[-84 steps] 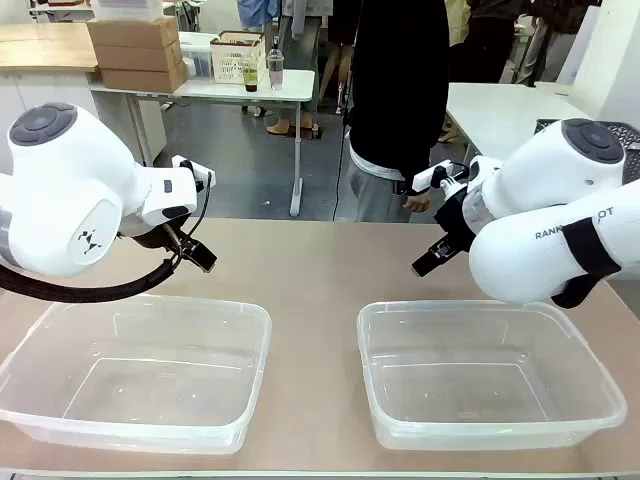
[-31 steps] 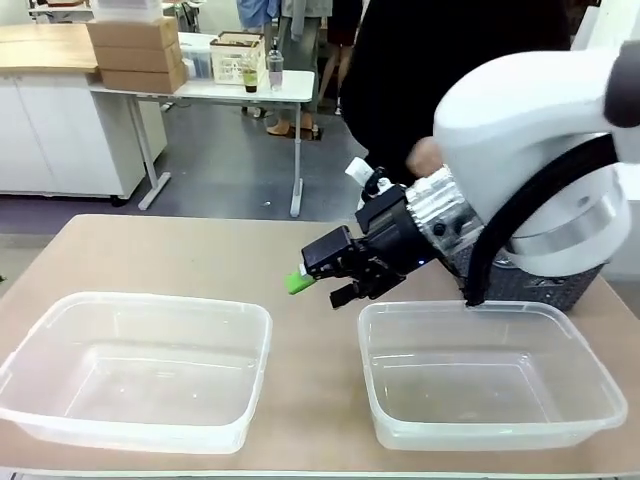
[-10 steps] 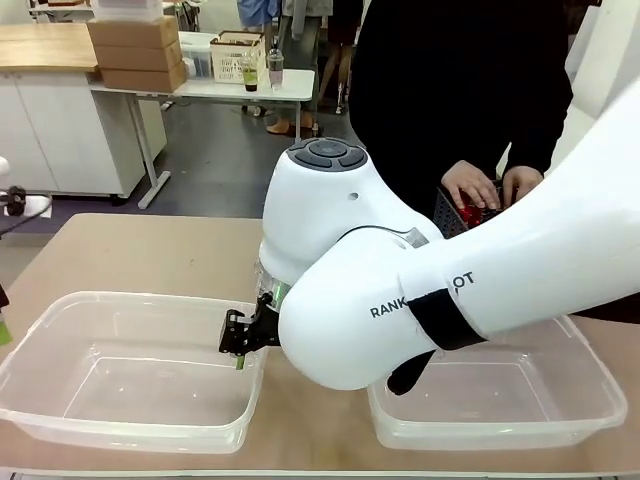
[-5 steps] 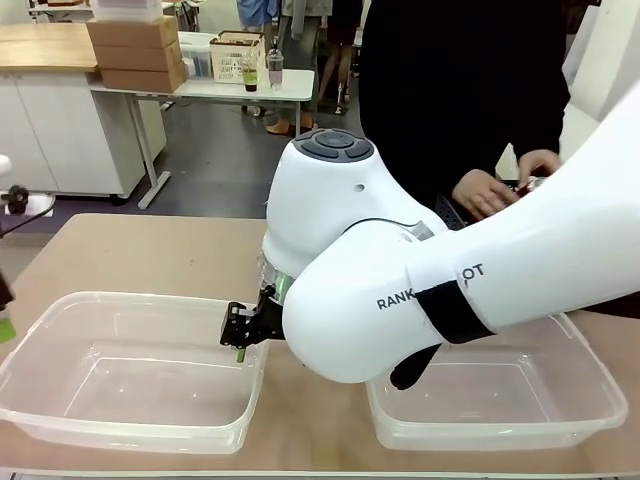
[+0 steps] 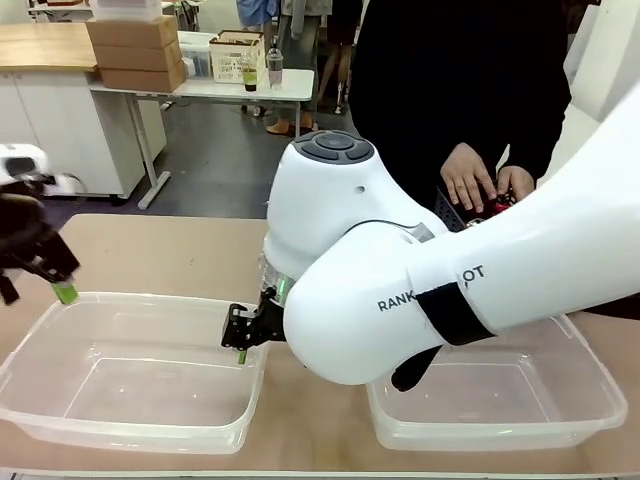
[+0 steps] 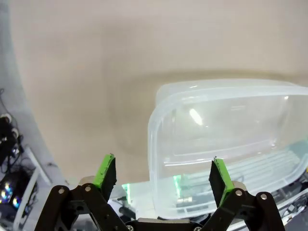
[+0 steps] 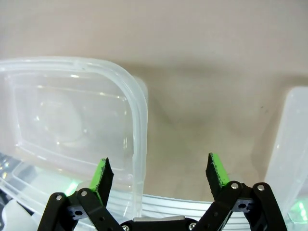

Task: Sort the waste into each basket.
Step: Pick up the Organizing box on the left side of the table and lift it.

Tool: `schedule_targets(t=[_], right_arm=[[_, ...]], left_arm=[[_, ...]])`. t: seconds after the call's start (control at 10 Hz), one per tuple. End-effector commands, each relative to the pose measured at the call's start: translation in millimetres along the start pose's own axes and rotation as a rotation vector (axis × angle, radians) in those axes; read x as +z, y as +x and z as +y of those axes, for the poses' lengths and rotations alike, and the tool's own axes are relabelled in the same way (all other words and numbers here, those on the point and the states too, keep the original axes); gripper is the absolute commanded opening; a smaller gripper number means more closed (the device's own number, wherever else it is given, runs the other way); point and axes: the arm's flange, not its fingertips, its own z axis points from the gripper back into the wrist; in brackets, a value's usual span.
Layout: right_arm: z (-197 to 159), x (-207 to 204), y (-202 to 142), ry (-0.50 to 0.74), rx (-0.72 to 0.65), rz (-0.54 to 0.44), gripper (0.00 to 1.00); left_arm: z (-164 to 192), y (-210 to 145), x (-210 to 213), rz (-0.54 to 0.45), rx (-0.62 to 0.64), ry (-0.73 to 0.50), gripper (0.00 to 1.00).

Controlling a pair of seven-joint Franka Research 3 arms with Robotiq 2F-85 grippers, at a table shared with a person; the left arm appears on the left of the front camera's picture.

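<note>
The waste that we can find is a red can (image 5: 493, 207), of which only a small part shows. It sits in a dark basket (image 5: 447, 212) at the far side of the bench (image 5: 180, 250), to the right of the middle. The person reaches to this basket with one hand (image 5: 468, 178) and the other hand (image 5: 517, 183), and the red can shows just beneath and between them. How many pieces lie in that basket we cannot tell, because the white right arm (image 5: 420, 290) stands in front of most of it.

Nearer to us stand two clear tubs, side by side with a strip of bench between them. In the left tub (image 5: 130, 303) we look through the floor straight to the bench. The right tub (image 5: 590, 405) is partly covered by the right arm, and the part of its floor that we see is bare as well.

The right pincer (image 7: 159, 172) is spread wide and holds nothing. It hangs over the right rim of the left tub, with one pad above the inside of the tub and the other above the strip of bench. The left pincer (image 6: 162, 174) is also spread wide and carries nothing. It hovers at the far left corner of the left tub, slightly blurred in the front view.

Behind the person we see a white table (image 5: 215, 90) with cardboard boxes (image 5: 135, 50) and a bottle (image 5: 275, 65).
</note>
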Motion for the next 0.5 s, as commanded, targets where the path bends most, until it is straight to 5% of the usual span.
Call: schedule_targets(t=[0.0, 0.4], right_arm=[[-4, 3, -1, 0.008, 0.001, -0.006, 1.00], [-4, 3, -1, 0.008, 0.001, -0.006, 1.00]], left_arm=[[-8, -46, -74, 0.108, -0.022, 0.030, 1.00], [3, -68, -121, 0.240, -0.013, 0.043, 1.00]])
